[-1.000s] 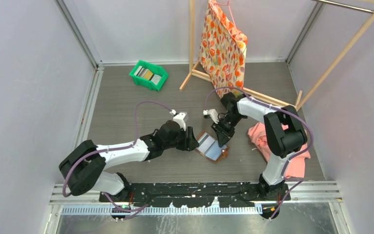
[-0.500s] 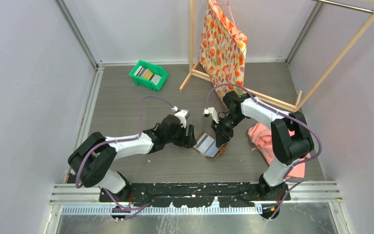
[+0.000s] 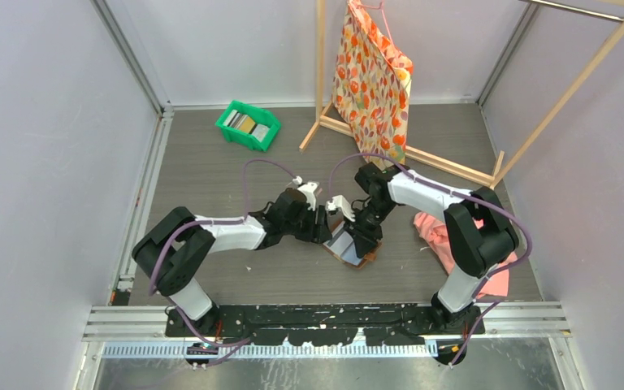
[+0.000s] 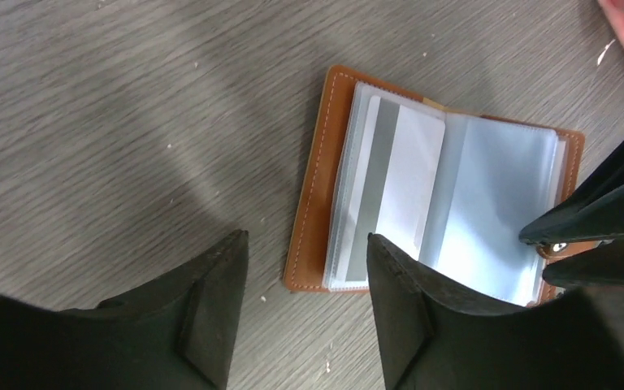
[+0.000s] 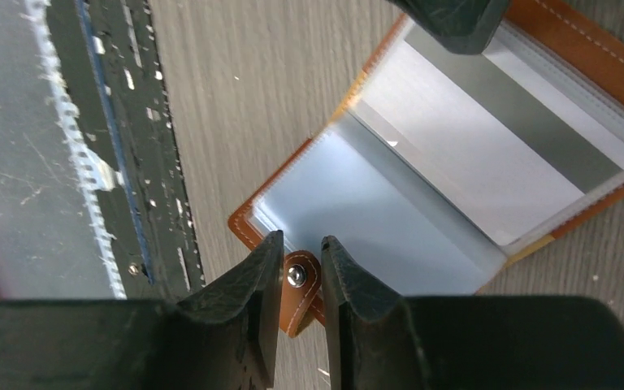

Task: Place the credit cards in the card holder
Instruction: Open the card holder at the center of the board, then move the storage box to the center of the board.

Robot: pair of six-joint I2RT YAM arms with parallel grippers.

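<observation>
Inspection at the table (image 3: 211,179), a grey wood-grain surface.

Item 1, card holder (image 3: 349,250) (image 4: 487,195) (image 5: 357,211): a brown leather folder. It lies open and flat near the middle of the table, between the two arms, clear sleeves facing up. One credit card (image 4: 402,187) (image 5: 520,138), white with a grey stripe, sits inside a sleeve on the page toward the left arm. The opposite page shows no card through the plastic.

Item 2, left gripper (image 3: 323,229) (image 4: 305,237): jaws stand well apart and grip nothing. They are low over the holder's left edge. One finger is over bare table beside the leather, the other over the sleeves' edge. Contact with the sleeves cannot be confirmed.

Item 3, right gripper (image 3: 364,242) (image 5: 301,240) (image 4: 565,248): jaws are slightly open around the card holder's snap tab, not yet gripping it, at the holder's edge toward the arm bases. The tab with its metal stud is in the narrow gap between the fingers.

Item 4, remaining cards (image 3: 248,124): grey and tan, standing in a green bin (image 3: 268,138) at the far left of the table, well apart from the holder.

Other items: a pink cloth (image 3: 429,226) lies to the right of the holder, not touching it. A floral garment (image 3: 374,73) hangs from a wooden rack (image 3: 447,162) at the far side.
</observation>
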